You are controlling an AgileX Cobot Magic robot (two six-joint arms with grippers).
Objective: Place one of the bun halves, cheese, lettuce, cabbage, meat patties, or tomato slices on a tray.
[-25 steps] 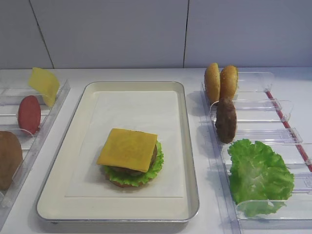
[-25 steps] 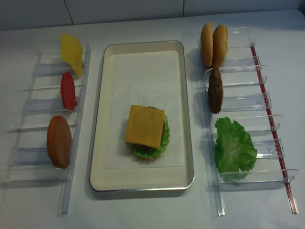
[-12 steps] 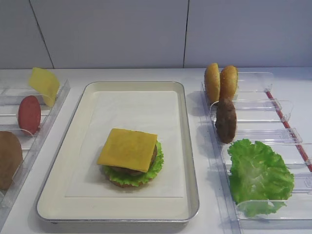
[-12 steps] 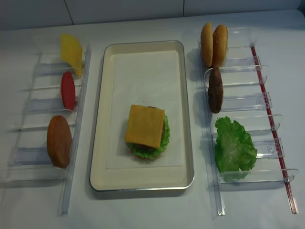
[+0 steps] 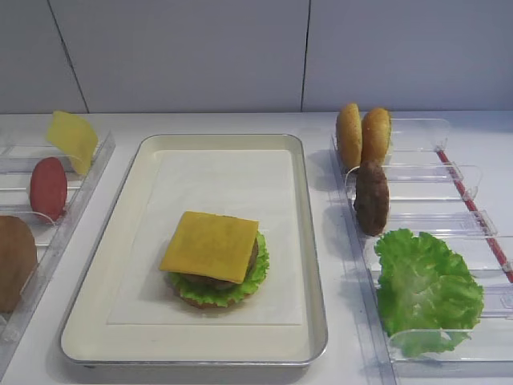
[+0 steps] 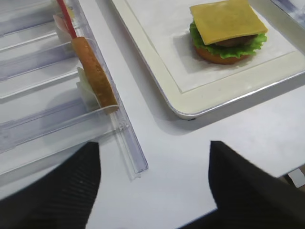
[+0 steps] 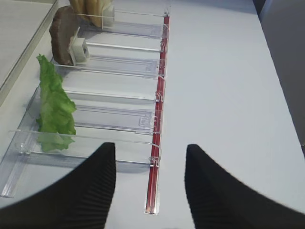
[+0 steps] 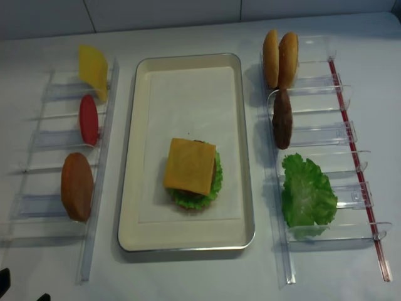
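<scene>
The cream tray (image 5: 313, 241) holds a stack: the square orange cheese (image 5: 210, 245) on top, with a patty, green lettuce (image 5: 255, 277) and a bun base under it. The left wrist view shows the same cheese (image 6: 228, 21) at the top right. My left gripper (image 6: 153, 157) is open and empty over bare table near the tray's front left corner. My right gripper (image 7: 150, 152) is open and empty in front of the right rack. Neither arm shows in the front high view. Two dark tips (image 8: 3, 279) show at the overhead view's bottom left corner.
The clear rack on the right (image 5: 449, 172) holds two bun halves (image 5: 362, 135), a meat patty (image 5: 371, 197) and lettuce (image 5: 425, 289). The left rack (image 8: 100, 157) holds a pale yellow slice (image 5: 72, 138), a tomato slice (image 5: 48, 188) and a bun half (image 5: 14, 261). A red strip (image 7: 159, 143) runs along the right rack.
Two dark tips have come into the bottom left corner of the overhead view. The food and the tray have not moved.
</scene>
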